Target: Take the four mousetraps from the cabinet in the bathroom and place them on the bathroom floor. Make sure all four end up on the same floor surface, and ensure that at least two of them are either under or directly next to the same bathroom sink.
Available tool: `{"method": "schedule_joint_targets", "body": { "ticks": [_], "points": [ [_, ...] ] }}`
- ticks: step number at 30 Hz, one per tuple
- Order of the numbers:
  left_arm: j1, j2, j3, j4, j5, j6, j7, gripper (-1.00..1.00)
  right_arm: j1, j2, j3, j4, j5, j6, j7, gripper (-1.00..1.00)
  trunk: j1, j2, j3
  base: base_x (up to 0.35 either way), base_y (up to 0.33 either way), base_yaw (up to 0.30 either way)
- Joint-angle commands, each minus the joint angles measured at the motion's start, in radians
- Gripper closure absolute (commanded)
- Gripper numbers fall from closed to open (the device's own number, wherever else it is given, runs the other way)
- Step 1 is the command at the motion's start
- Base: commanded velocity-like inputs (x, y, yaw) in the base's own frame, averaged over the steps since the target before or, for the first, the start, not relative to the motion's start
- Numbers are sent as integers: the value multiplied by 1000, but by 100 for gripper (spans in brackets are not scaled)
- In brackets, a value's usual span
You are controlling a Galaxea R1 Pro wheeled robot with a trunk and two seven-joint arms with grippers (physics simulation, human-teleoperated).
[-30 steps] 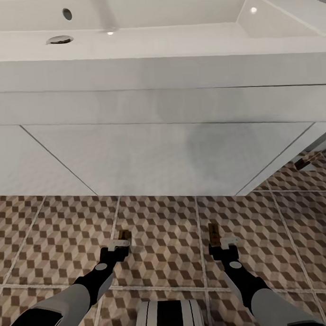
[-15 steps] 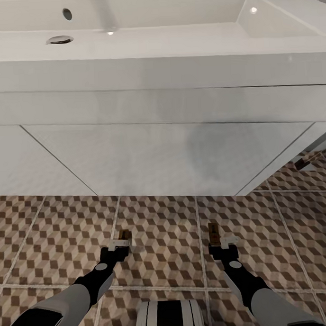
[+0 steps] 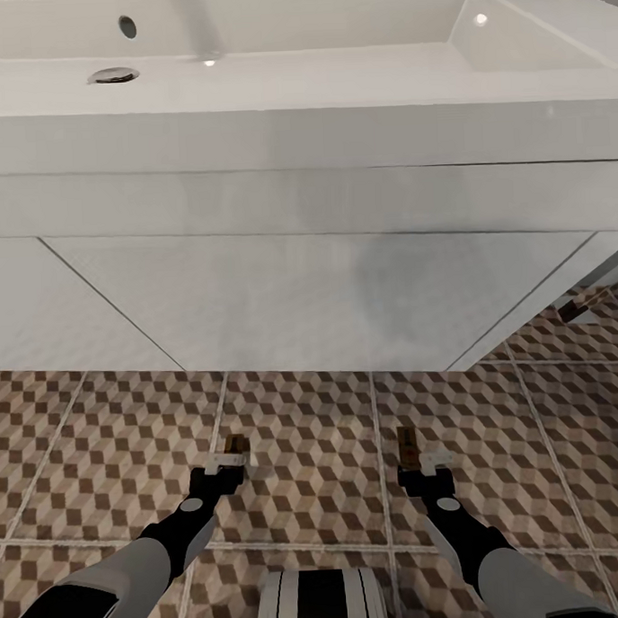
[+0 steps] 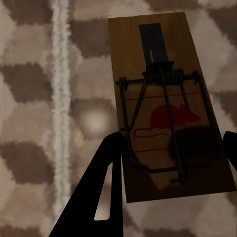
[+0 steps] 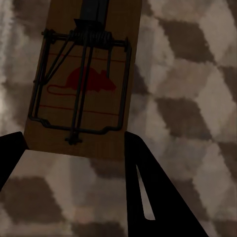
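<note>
Two mousetraps low over the bathroom floor [image 3: 305,417] before the bathroom sink [image 3: 337,137], left mousetrap [image 3: 234,449] between left gripper [image 3: 228,463] jaws, right mousetrap [image 3: 407,445] at right gripper [image 3: 422,464], both jaws spread, contact unclear, third mousetrap [image 3: 574,312] beyond the sink's right corner.

three mousetraps were in sight in the head view: one [image 3: 235,449] at the left gripper [image 3: 228,466], one [image 3: 407,444] at the right gripper [image 3: 424,464], and a third [image 3: 574,311] lay well apart by the vanity's right end. two grippers were counted, one per arm. there was one bathroom sink [image 3: 335,83] on one white vanity [image 3: 308,291], with one drain [image 3: 114,76] and one overflow hole [image 3: 128,27] in the basin. each wrist view showed a single trap, printed with one red mouse.
</note>
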Motion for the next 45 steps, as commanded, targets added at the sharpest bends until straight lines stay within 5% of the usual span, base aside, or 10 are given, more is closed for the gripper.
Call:
{"method": "schedule_joint_targets", "body": {
  "ticks": [1,19,27,45],
  "points": [
    [-1,3,-9,-2,3,-1,9,100,-1,0,5,2,1,-3,-6,100,0,0,-1,0,0,0],
    [-22,80,-7,-27,4,5,-5,100,-1,-9,6,13,1,-5,-6,100,0,0,-1,0,0,0],
    [-30,86,-6,-30,5,-1,-73,100,-1,-6,6,12,7,-6,-4,100,0,0,-1,0,0,0],
    [-31,82,-8,-31,5,-7,-71,100,-1,3,6,6,10,3,-7,100,0,0,-1,0,0,0]
  ]
}}
